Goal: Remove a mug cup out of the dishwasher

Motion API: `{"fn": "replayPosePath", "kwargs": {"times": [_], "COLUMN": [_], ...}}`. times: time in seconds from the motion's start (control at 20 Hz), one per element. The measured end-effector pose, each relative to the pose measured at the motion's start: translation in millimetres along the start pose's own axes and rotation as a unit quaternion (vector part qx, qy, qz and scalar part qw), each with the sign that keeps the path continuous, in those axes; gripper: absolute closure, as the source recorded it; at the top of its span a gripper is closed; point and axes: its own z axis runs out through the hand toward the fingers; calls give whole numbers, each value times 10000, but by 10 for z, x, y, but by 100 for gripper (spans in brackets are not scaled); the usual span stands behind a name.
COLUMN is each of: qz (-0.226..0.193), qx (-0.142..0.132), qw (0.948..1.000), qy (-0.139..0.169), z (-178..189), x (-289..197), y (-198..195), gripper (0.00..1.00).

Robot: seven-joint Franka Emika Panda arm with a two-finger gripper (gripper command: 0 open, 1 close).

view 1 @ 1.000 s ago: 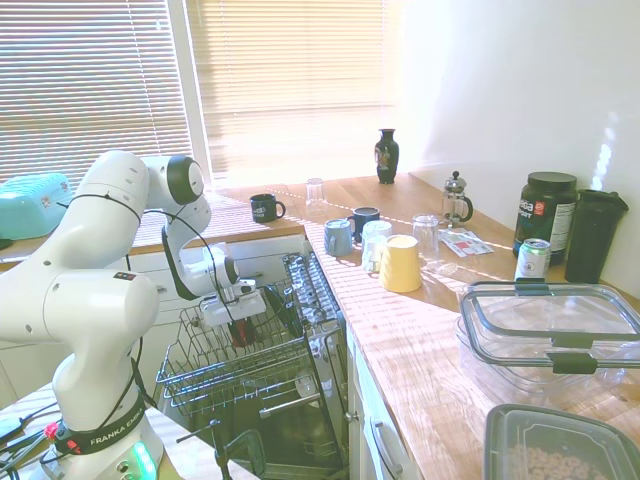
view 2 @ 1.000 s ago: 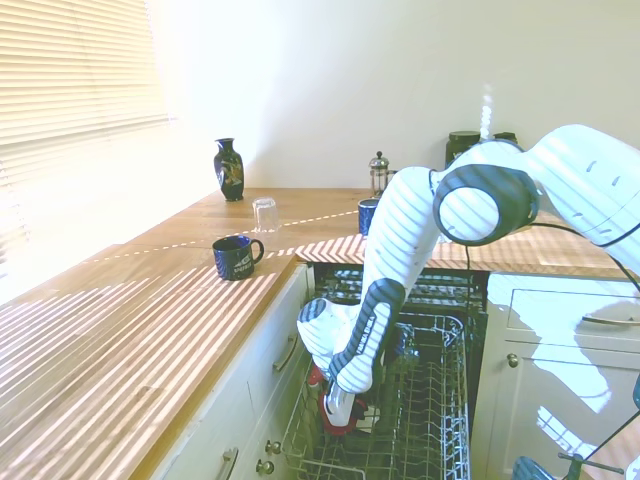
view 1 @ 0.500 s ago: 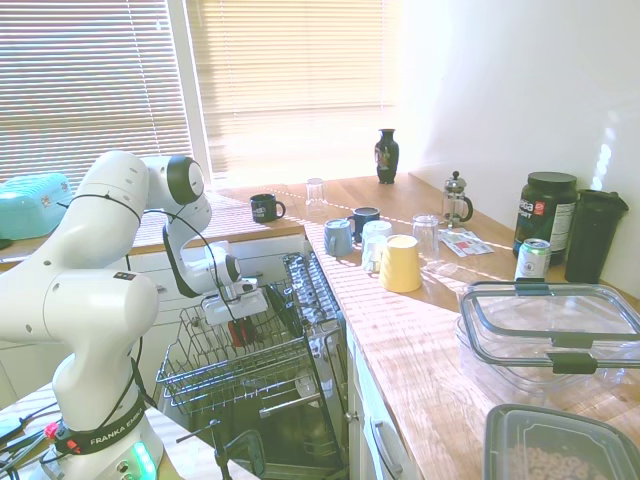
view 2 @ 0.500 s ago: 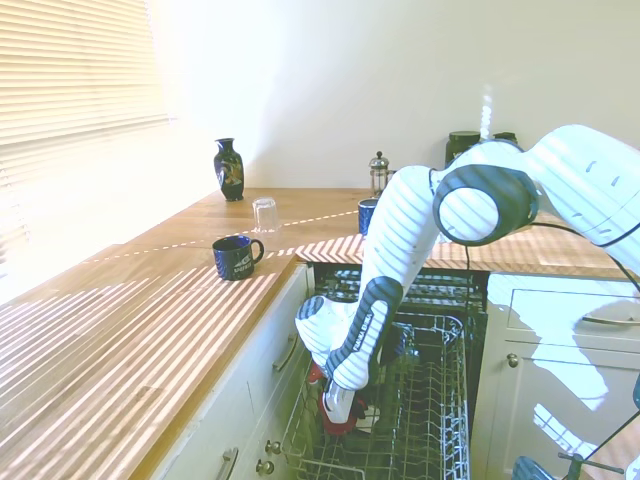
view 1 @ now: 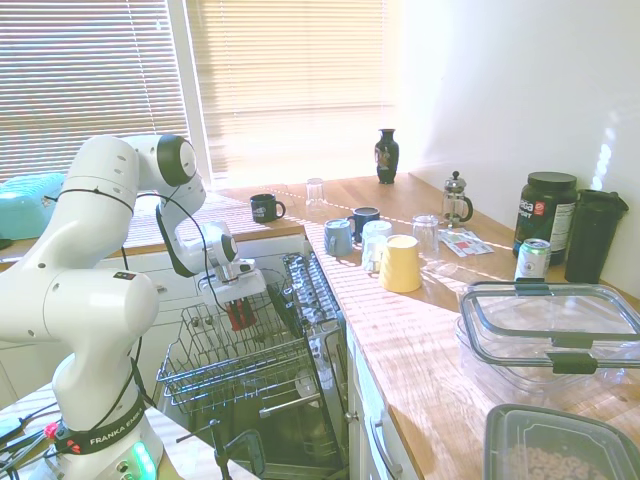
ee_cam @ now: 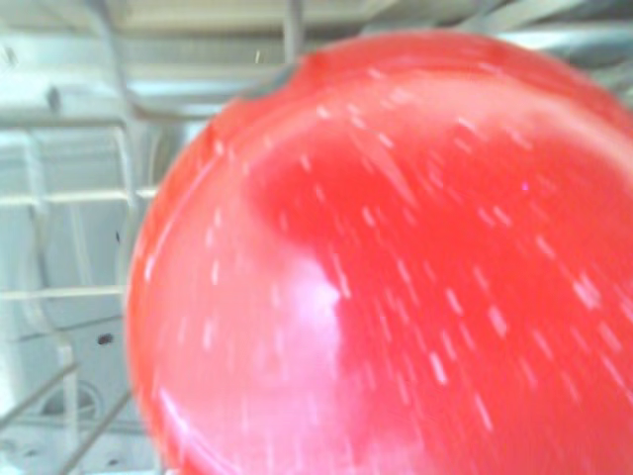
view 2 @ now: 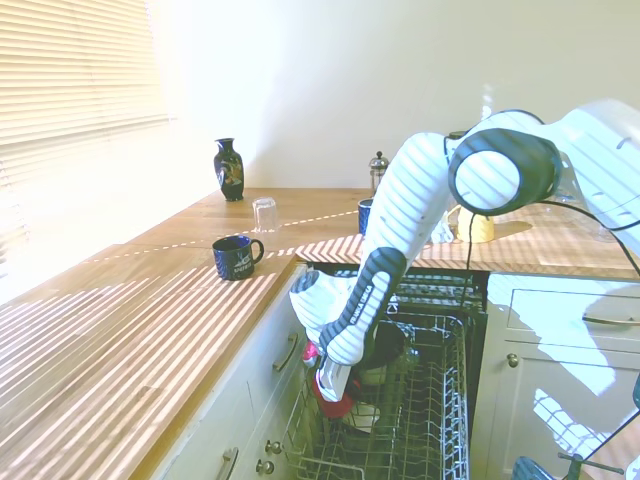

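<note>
Kitchen, bright sun through blinds: white Franka arm reaches down over the pulled-out wire rack of the open dishwasher, its gripper w/ fingers closed on the red mug cup. In the second exterior view the mug cup hangs at the gripper tip, near the rack's counter-side edge and roughly level w/ the rack's top wires; whether its base is fully clear of the tines can't be told. Wrist view is almost all red, blurred, the mug cup right up against the lens w/ grey rack wires behind.

Progress, judged from these views: grasp looks done, lift looks under way. Still to do: raise the cup fully clear of the wires, carry it out of the appliance, set it down somewhere — prob. the wooden countertop, though the task names no spot.

Also on the counter, well apart from the action: black mug w/ white print, blue mug, yellow cup, dark vase, French press and clear lidded container in the foreground.
</note>
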Motion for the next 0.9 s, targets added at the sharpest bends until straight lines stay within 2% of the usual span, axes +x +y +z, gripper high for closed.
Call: {"fn": "replayPosePath", "kwargs": {"times": [0.5, 0.9], "qz": [325, 852], "qx": [249, 676], "qw": [9982, 9919], "qy": [434, 656], "z": [-946, -1745], "x": [186, 261], "y": [572, 1252], "gripper": [100, 100]}}
